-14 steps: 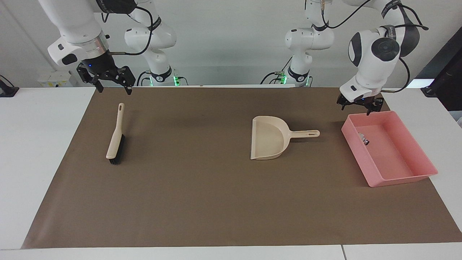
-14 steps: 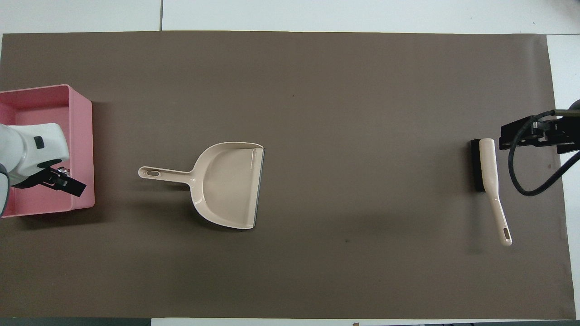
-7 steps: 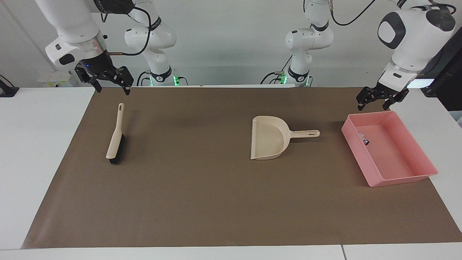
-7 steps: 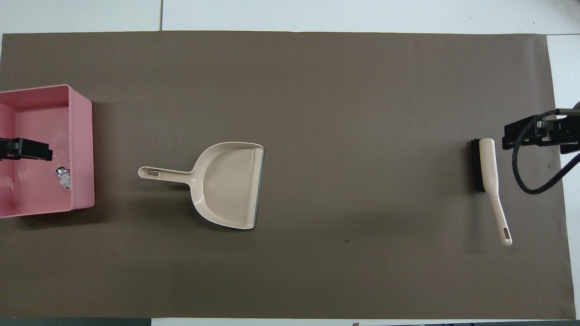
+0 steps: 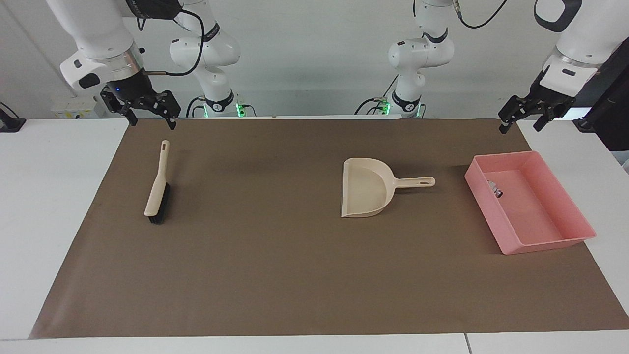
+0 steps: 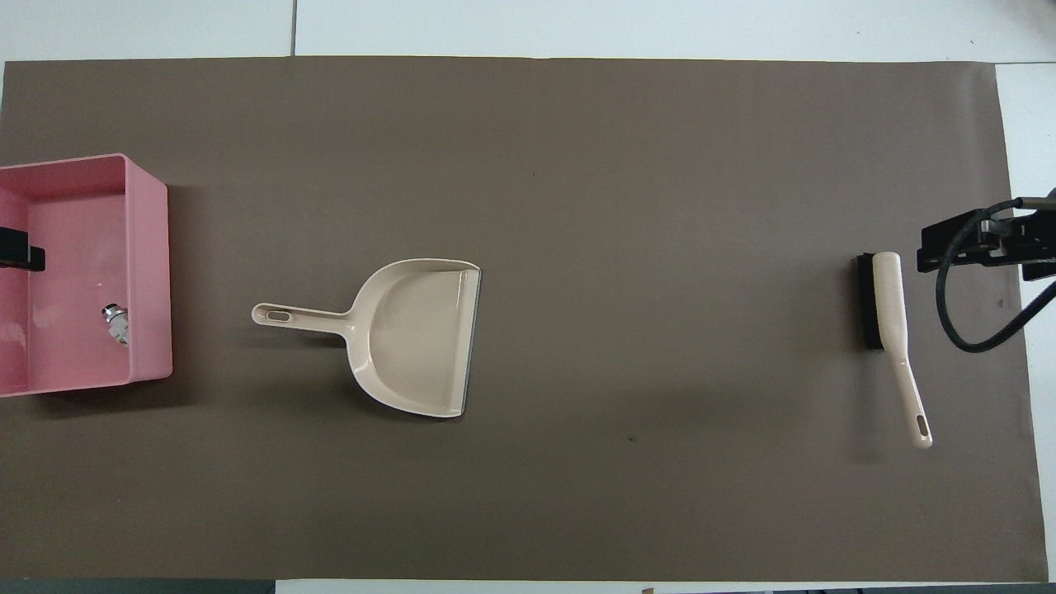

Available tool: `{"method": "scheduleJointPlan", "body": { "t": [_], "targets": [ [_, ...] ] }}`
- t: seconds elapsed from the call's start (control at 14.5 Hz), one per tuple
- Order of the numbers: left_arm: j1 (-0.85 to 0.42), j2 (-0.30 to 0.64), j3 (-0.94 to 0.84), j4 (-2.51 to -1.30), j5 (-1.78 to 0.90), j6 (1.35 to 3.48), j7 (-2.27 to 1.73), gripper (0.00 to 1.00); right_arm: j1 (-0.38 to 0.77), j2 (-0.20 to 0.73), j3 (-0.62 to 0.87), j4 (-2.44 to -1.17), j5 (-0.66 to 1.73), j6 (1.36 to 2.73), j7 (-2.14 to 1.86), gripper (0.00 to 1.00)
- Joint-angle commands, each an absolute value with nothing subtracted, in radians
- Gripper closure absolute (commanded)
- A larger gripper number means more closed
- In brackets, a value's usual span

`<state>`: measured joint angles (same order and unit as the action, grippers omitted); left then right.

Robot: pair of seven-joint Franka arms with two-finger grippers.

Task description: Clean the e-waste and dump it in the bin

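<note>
Two grippers hang in the air, both with fingers spread and holding nothing. Our left gripper [image 5: 525,117] is raised at the robots' edge of the brown mat [image 5: 275,275], at the left arm's end of the table. Just below it and a little farther from the robots sits the pink bin [image 5: 543,243]. Inside the bin, close to the wall that faces the middle of the table, lie the e-waste pieces [image 5: 495,189], a small pale and dark cluster; we cannot tell them apart. Nothing else shows in the bin. Toward the table's middle from this gripper rests the beige dustpan [image 5: 366,192], flat on the mat and empty, its handle pointing at the bin.

Our right gripper [image 5: 150,117] hovers over the mat's edge at the right arm's end. Just below it and farther from the robots lies the brush [image 5: 158,188], bristles down, untouched.

We judge the dumping done, since the pieces are in the bin and both tools are set down. What remains is likely for both arms to park clear.
</note>
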<state>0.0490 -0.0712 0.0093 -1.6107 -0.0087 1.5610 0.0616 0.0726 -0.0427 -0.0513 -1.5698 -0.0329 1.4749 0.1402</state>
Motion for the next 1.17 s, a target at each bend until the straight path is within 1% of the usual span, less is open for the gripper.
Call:
{"method": "scheduleJointPlan", "body": {
  "t": [0.0, 0.28, 1.11],
  "targets": [
    [0.055, -0.034, 0.002, -1.540, -0.031, 1.483, 0.052, 0.00, 0.064, -0.035, -0.048, -1.560, -0.040, 1.480, 0.133, 0.00],
    [0.055, -0.049, -0.002, -1.552, -0.031, 1.439, 0.061, 0.00, 0.066, -0.035, -0.048, -1.560, -0.044, 1.483, 0.132, 0.00],
    [0.055, -0.051, 0.002, -1.563, -0.029, 1.443, 0.060, 0.00, 0.066, -0.040, -0.049, -1.563, -0.048, 1.483, 0.137, 0.00]
  ]
}}
